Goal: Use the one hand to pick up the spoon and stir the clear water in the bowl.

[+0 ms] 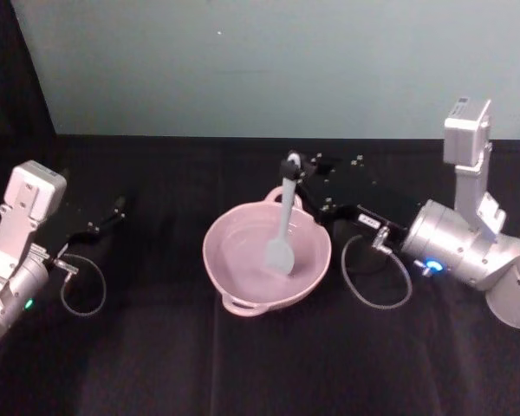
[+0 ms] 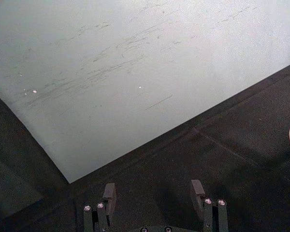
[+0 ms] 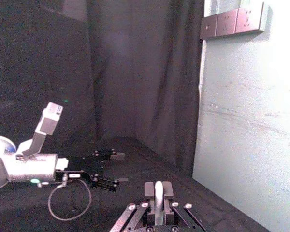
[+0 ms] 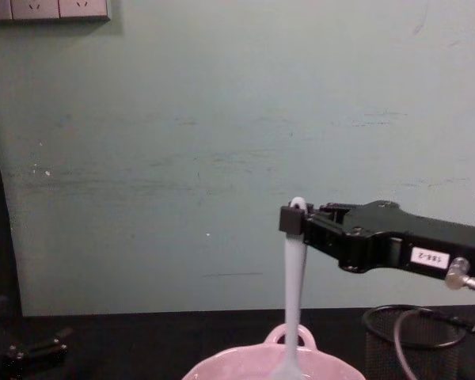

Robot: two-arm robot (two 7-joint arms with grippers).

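The fingers [image 3: 148, 189] of the right gripper [image 1: 293, 165] are pressed against the tip of the handle of a long white plastic spoon [image 1: 282, 227], pinching it from both sides. The spoon hangs almost upright from that grip. Its flat broad blade is down inside a pale pink ceramic bowl [image 1: 218, 270], a little right of the bowl's middle. Seen from the chest, the handle rises straight up past the small loop handle on the bowl's far rim. The bowl sits near the centre of a table covered in black cloth [image 1: 243, 368]. The black gripper body, with a small white label, reaches in from the table's right side, over the bowl's far right rim. Behind it come a silver wrist and a looping grey cable [image 1: 377, 282]. A black wire-mesh cup [image 4: 412, 342] stands to the right of the bowl, under the arm.

The left gripper [image 1: 114, 211] rests low near the table's left edge, well apart from the bowl. Its fingers [image 2: 109, 193] are spread with nothing between them.
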